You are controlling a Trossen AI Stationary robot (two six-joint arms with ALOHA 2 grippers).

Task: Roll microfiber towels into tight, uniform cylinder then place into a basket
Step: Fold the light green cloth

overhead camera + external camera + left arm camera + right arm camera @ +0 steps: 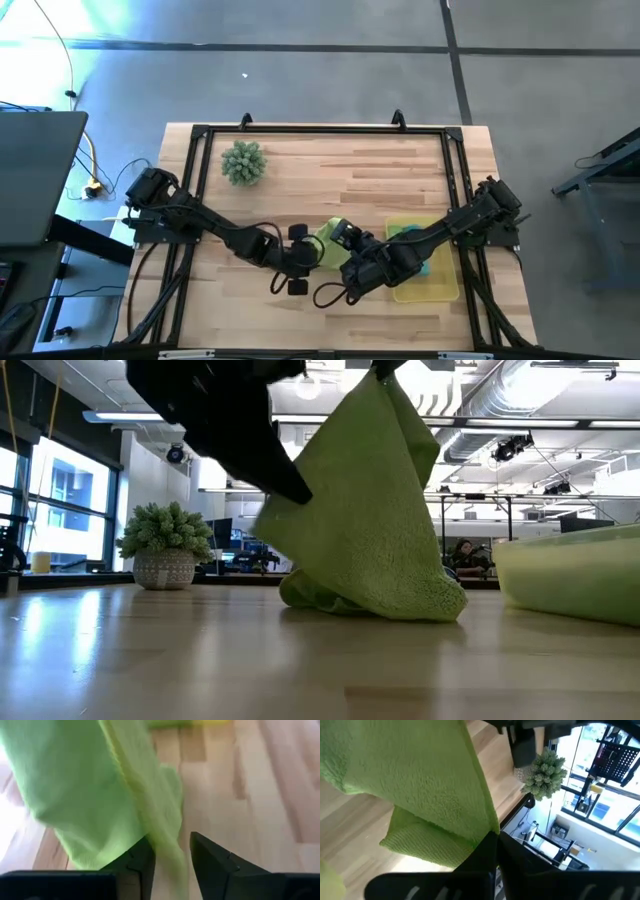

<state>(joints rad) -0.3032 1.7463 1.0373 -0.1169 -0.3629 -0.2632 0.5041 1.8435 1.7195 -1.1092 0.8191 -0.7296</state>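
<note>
Open-plan office w/ ceiling ducts behind; pale wood desk point(330, 170) in front. Lime towel point(370, 510) hangs mid-desk, bottom edge bunched on the wood, just beside the yellow basket point(440, 285). Right gripper point(496, 845) is clamped tight on a top corner. Left gripper point(172, 852) has its jaws apart w/ a hanging fold between them, not yet pinched. Cloth looks light, limp, non-slip; prob. best taken by corners/edges to spread flat before rolling.
</note>
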